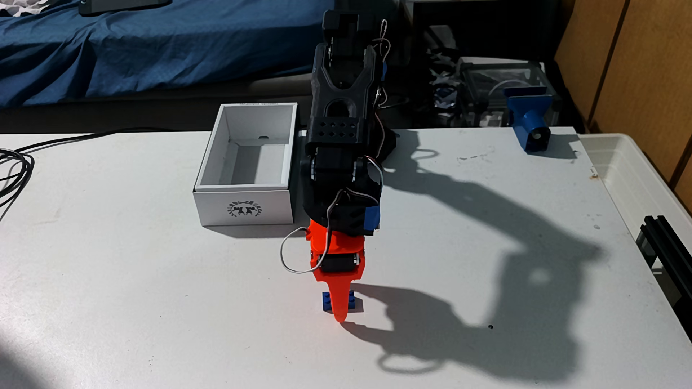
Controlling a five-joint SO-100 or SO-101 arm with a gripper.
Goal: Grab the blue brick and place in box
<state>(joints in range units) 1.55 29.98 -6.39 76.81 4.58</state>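
In the fixed view, the brick (326,301) is seen lying on the white desk (112,280), in front of the box (245,175) and apart from it. The orange jaws (340,312) are lowered over the brick, one finger crossing its near face; they are not closed on it. The box is seen beside the black arm (342,123).
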